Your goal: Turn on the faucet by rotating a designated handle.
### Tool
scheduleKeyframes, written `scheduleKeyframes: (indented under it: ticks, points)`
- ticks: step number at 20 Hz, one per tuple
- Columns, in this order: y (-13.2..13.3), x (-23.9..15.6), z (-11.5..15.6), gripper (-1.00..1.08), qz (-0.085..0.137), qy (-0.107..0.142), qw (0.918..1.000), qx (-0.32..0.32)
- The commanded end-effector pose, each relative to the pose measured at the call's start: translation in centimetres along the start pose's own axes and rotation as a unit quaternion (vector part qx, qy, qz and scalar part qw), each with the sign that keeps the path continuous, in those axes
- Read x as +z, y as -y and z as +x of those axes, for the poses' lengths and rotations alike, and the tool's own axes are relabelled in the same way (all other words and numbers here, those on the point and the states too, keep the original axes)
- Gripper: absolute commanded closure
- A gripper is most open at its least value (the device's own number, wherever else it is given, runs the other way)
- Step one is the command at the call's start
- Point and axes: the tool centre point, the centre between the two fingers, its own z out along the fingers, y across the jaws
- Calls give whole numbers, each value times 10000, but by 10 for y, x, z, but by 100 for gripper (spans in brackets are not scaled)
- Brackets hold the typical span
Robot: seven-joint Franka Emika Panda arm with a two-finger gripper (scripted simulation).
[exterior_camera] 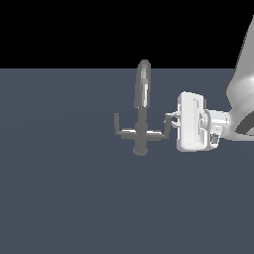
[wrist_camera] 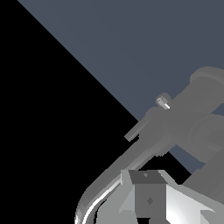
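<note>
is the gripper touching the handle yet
Cannot tell. In the exterior view the gripper overlaps the upturned tip of the handle, but no clear contact or gap shows; the wrist view doesn't settle it either.

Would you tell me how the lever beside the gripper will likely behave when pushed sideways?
The handle is thin and looks like rigid metal, so it probably swings rather than bends. Its smooth upturned tip may slip off the gripper. The faucet stands on a round base, so it likely won't tip.
</note>
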Motion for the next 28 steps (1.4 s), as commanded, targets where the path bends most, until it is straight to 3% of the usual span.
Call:
scheduleKeyframes:
  ticks: [1, 6, 8, 22, 24, 28]
  points:
    - [-3, 1, -8, 108, 0, 22, 10000, 5]
    - [-9, 2, -21, 108, 0, 22, 10000, 5]
    - [-10, 1, -15, 108, 2, -15, 10000, 13]
    - [-57, 1, -40, 108, 0, 20, 10000, 5]
    - [-42, 2, -37, 108, -23, -14, 9999, -125]
    - [-68, 0, -29, 108, -14, 1, 10000, -72]
